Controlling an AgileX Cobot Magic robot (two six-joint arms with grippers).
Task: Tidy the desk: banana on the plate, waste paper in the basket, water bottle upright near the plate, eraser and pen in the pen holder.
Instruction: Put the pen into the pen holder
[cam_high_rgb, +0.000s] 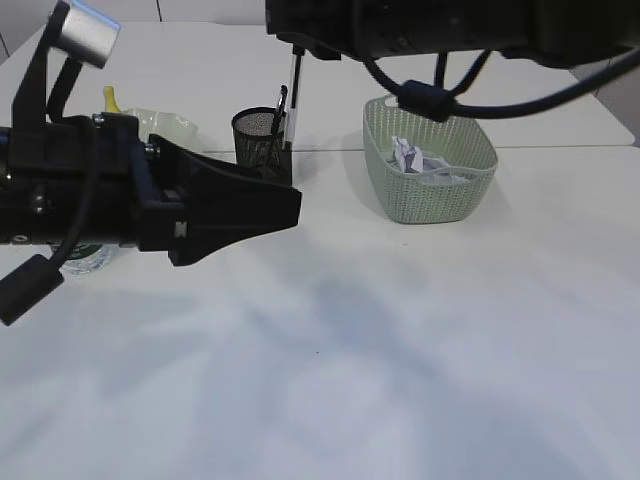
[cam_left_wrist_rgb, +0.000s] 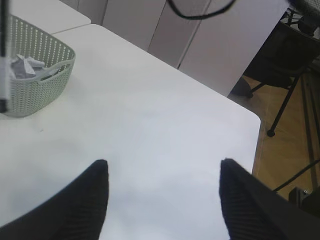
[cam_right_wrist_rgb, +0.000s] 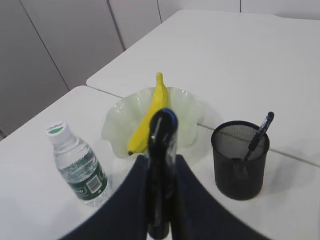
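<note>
Nearest the exterior camera, the left gripper (cam_high_rgb: 285, 212) hangs high over the bare white table (cam_high_rgb: 400, 350), its fingers (cam_left_wrist_rgb: 85, 200) spread wide apart with nothing between them, as the left wrist view shows. Just behind it on the left, the water bottle (cam_right_wrist_rgb: 77, 165) stands upright with its cap on, close beside the pale green plate (cam_right_wrist_rgb: 120, 125), and the banana (cam_right_wrist_rgb: 149, 117) lies across that plate. To the right of the plate sits the black mesh pen holder (cam_right_wrist_rgb: 239, 160), with one pen (cam_right_wrist_rgb: 259, 135) leaning inside it. Above the holder, the right gripper (cam_right_wrist_rgb: 160, 175) has its fingers pressed together on a second pen (cam_high_rgb: 295, 95), which hangs roughly upright with its lower end near the holder's rim. Farther right stands the green basket (cam_high_rgb: 390, 190), with crumpled waste paper (cam_high_rgb: 410, 157) lying inside. The eraser cannot be made out in any view.
</note>
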